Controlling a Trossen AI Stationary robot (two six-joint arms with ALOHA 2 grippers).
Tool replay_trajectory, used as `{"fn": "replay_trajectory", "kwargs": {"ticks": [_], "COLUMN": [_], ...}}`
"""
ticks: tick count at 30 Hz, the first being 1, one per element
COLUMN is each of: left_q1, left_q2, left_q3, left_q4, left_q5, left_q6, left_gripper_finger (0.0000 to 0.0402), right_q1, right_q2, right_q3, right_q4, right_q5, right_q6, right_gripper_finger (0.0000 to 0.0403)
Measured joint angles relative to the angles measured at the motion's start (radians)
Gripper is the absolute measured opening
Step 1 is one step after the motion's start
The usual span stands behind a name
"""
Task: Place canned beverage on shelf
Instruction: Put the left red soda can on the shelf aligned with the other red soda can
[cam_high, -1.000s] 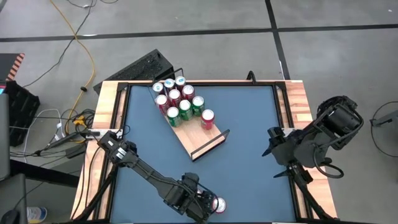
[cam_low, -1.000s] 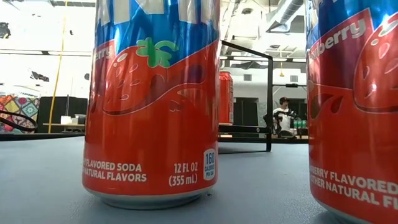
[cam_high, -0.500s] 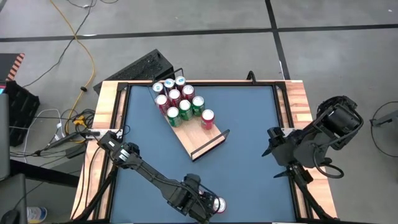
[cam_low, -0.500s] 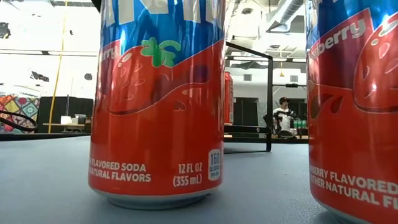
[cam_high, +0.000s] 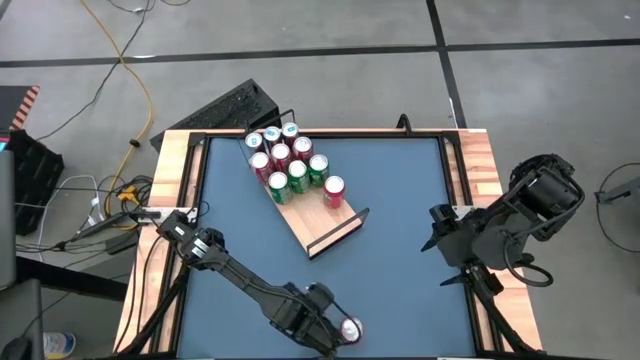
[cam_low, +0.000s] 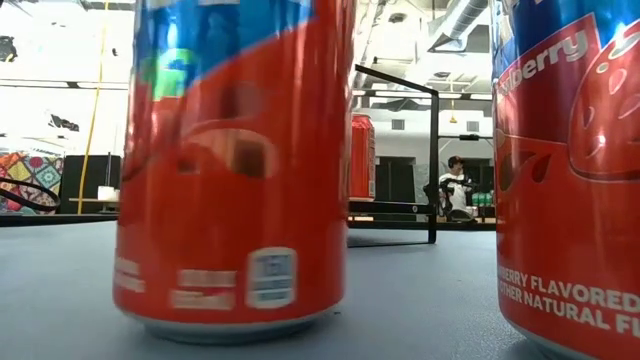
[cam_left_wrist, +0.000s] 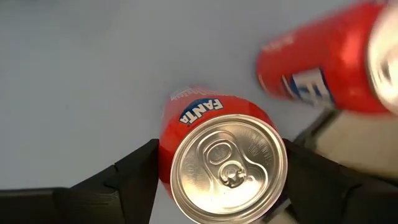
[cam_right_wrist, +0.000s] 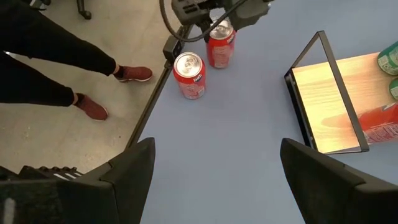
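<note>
My left gripper (cam_high: 347, 328) is at the table's near edge, shut on an upright red Fanta can (cam_left_wrist: 227, 165), which also shows blurred in the low view (cam_low: 235, 170). A second red can (cam_right_wrist: 189, 74) stands on the table right beside it. The shelf (cam_high: 318, 225), a light-wood board with black rails, lies at the table's far middle. Several red and green cans (cam_high: 290, 160) stand on its far end. My right gripper (cam_right_wrist: 217, 180) is open and empty, raised at the table's right edge. My left gripper pinches the can's side wall just below the rim (cam_left_wrist: 163, 155) between its two fingers (cam_left_wrist: 140, 177), one on each side. The fingers come from above, pointing down. The can is upright, its base at or just above the table (cam_low: 235, 325).
A person's legs and red shoes (cam_right_wrist: 93, 109) are on the floor just beyond the table's near edge. The shelf's black end rail (cam_right_wrist: 329, 68) stands up from the near end of the board. Bare blue tabletop (cam_high: 400, 200) lies between the shelf and my right arm.
My left arm's wrist has shifted a little toward the table's right edge over the red can. The can has turned about its upright axis, its label facing a different way, and has shifted sideways in the low view while staying upright.
</note>
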Motion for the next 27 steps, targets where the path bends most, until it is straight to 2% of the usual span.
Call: {"fn": "replay_trajectory", "kwargs": {"ticks": [6, 9, 19, 27], "left_q1": [0.024, 0.041, 0.057, 0.056], "left_q2": [-0.003, -0.003, -0.019, -0.086], "left_q3": [0.002, 0.002, 0.017, 0.019], "left_q4": [-0.072, -0.063, -0.085, -0.085], "left_q5": [0.03, 0.046, 0.036, 0.039], "left_q6": [0.366, 0.483, 0.58, 0.626], "left_gripper_finger": [0.027, 0.027, 0.027, 0.027], "right_q1": [0.0, 0.0, 0.0, -0.003], "right_q2": [0.0, 0.0, 0.0, 0.0], "right_q3": [0.0, 0.0, 0.0, 0.0], "right_q4": [0.0, 0.0, 0.0, 0.0], "right_q5": [0.001, 0.011, 0.018, 0.043], "right_q6": [-0.001, -0.001, 0.001, 0.002], "right_gripper_finger": [0.0329, 0.0329, 0.0329, 0.0329]}}
